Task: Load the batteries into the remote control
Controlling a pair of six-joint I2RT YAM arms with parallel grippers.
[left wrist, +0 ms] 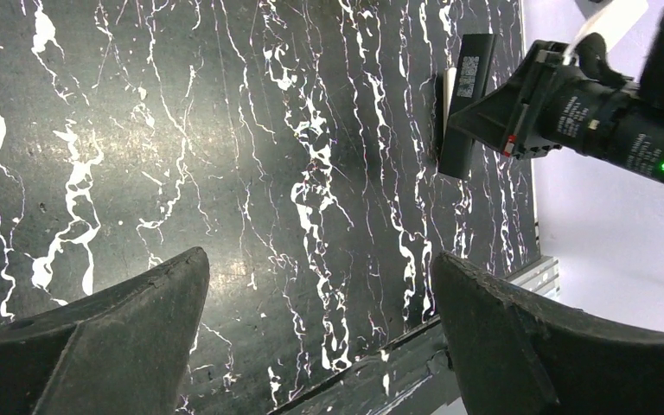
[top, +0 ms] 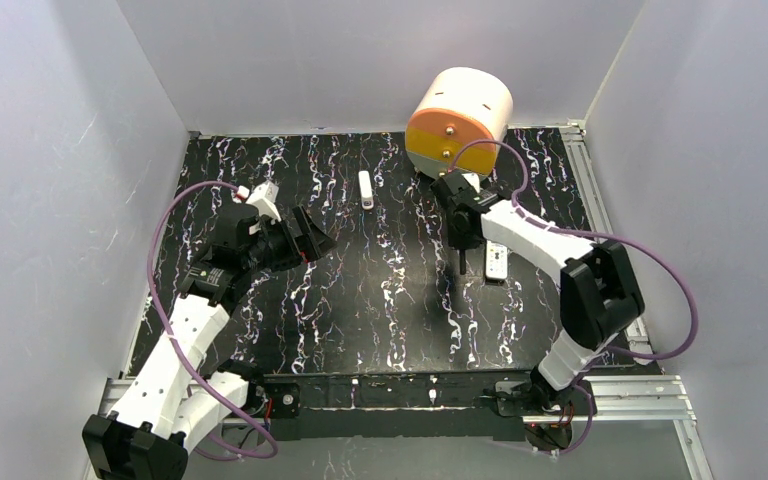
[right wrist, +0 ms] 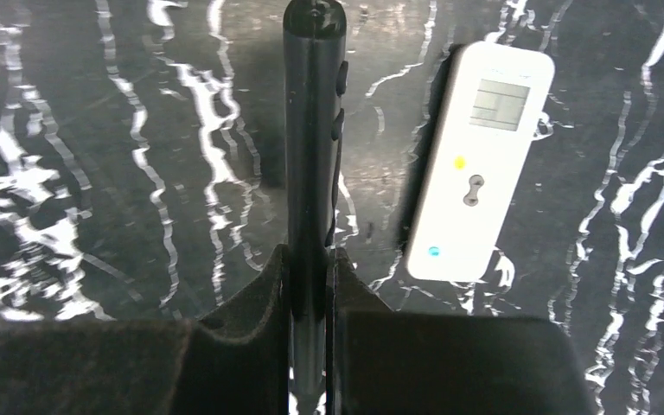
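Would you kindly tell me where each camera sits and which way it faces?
Top external: above and behind the bases, looking down on the black white-veined table; left arm and right arm show.
Left wrist: on the left arm, facing across the table at the slim black remote; open left pincer shows.
Right wrist: looking down its right pincer, shut on that remote, beside the white rounded remote.
Shared: both wrist views show the slim black remote.

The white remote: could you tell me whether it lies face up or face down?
Face up. The white remote lies flat, its display and buttons showing.
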